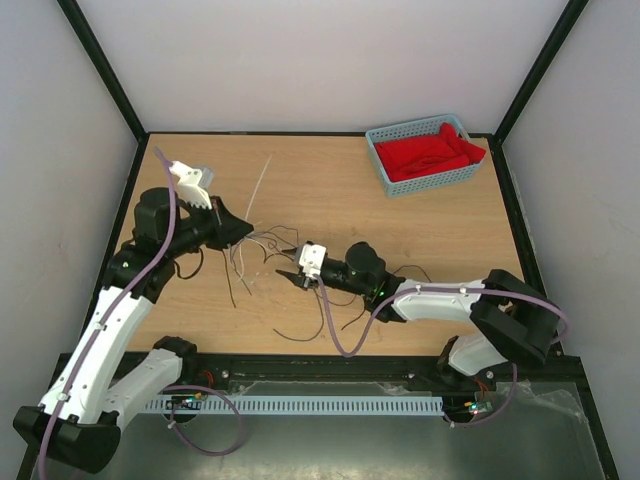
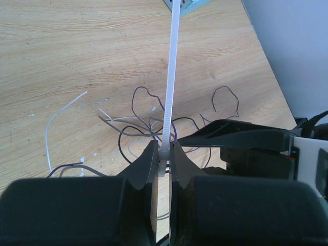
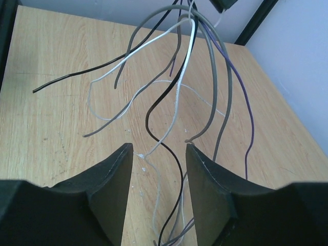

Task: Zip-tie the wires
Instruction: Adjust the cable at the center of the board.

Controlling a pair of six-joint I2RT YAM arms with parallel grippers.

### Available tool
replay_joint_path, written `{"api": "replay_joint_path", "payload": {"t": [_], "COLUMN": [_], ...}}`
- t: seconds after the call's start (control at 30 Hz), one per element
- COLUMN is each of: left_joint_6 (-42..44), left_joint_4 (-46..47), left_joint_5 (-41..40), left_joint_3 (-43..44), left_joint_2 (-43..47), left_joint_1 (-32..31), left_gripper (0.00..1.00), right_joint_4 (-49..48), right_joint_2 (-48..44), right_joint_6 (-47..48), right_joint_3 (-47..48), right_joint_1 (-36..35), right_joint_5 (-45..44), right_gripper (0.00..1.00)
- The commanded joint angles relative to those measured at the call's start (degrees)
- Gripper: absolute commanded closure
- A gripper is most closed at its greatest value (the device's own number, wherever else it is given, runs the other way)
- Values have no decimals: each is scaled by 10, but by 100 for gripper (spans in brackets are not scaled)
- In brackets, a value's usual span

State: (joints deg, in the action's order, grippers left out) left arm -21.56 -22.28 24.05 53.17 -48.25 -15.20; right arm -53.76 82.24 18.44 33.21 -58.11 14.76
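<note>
Visitor: Wires first. Where have they ended up?

Neighbour: The thin, curly, dark and pale wires mostly hang in a loose tangle at the left gripper's tip, above the light wooden worktop, about the middle, between the two arms.

Visitor: And the tie?

Neighbour: The pale, straight plastic zip tie is pinched by one end in the left gripper, which is clenched tight on it. Its long axis runs from that gripper towards the far side, leaning a little right. So the free tip points away from the tangle, which sits just near and right of it.

Visitor: What about the other arm?

Neighbour: The right gripper is released, jaws apart, with several strands running through the gap unsqueezed. It is the farther arm from the tangle. I'd judge those strands are already gathered at the left gripper, where the strip is held.
</note>
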Motion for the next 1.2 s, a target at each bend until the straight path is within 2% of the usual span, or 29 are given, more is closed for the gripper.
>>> {"api": "replay_joint_path", "payload": {"t": [0.0,0.1,0.17,0.33,0.43,0.73,0.93,1.07,1.17], "left_joint_6": [-11,-14,-16,-10,-5,3,3,2,-1], "left_joint_4": [10,11,10,9,7,6,5,4,6], "left_joint_5": [18,23,25,18,10,32,51,57,61], "left_joint_3": [-4,-6,-9,-15,-15,-12,-17,-17,-14], "left_joint_2": [13,15,17,22,20,8,9,10,6], "left_joint_1": [-1,-1,-1,0,3,59,88,96,97], "left_gripper": [100,100,100,100,100,100,100,100,100], "right_joint_4": [-32,-52,-61,-64,-52,50,106,119,114], "right_joint_2": [22,38,49,42,9,-113,-159,-172,-167], "right_joint_6": [-19,-27,-30,-42,-45,-50,-57,-62,-66], "right_joint_3": [24,26,29,32,12,-60,-88,-97,-93], "right_joint_1": [4,4,7,19,30,78,110,128,129], "right_joint_5": [29,28,28,37,30,-35,-74,-76,-44], "right_gripper": [46,49,55,87,100,100,100,100,100]}}
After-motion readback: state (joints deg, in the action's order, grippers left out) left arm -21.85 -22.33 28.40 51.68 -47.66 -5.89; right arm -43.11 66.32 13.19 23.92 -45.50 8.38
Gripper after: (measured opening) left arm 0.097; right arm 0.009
